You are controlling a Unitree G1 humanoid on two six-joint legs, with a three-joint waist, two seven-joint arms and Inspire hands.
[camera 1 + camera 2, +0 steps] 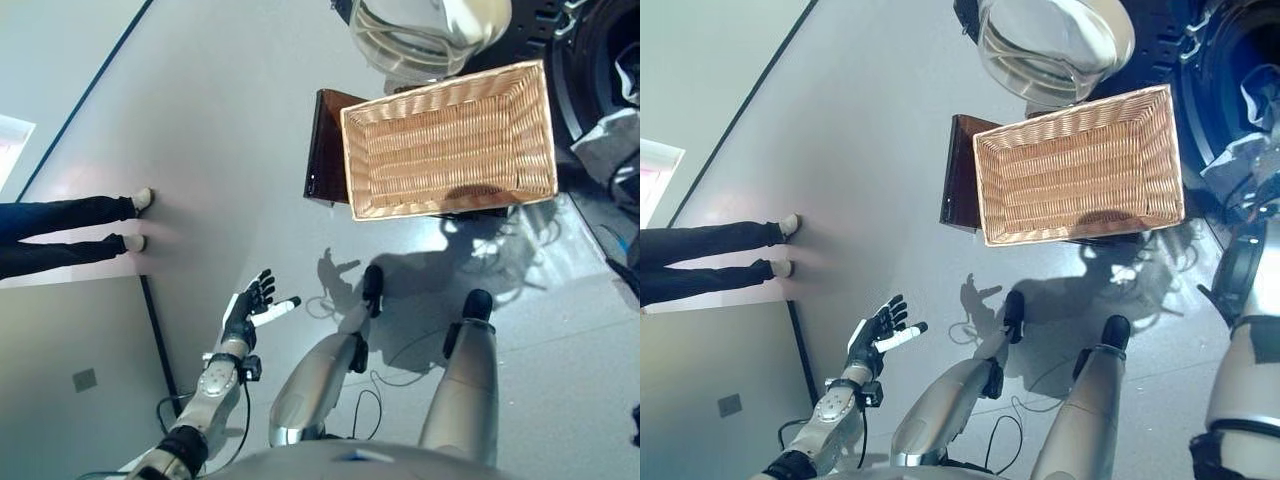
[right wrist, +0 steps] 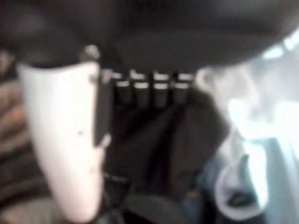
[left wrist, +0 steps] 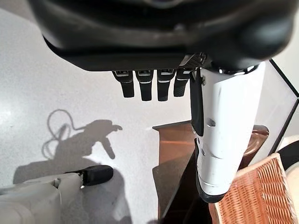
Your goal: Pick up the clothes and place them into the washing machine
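1. Left robot hand [image 1: 243,318]: open, fingers spread, holding nothing, lower left of frame.
2. Right robot hand [image 2: 140,88]: fingers straight, before dark drum.
3. Clothes [image 1: 612,135]: at washer [image 1: 590,60] mouth, upper right.
4. Basket [image 1: 450,140]: empty, upper centre.

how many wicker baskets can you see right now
1. The wicker basket sits on a dark wooden stand in front of the washing machine. It looks empty. No other basket shows, though one could lie outside the views.

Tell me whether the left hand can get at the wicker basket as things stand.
Probably not without moving: the left hand hangs open over bare floor, well apart from the wicker basket on its dark stand. Nothing blocks the way.
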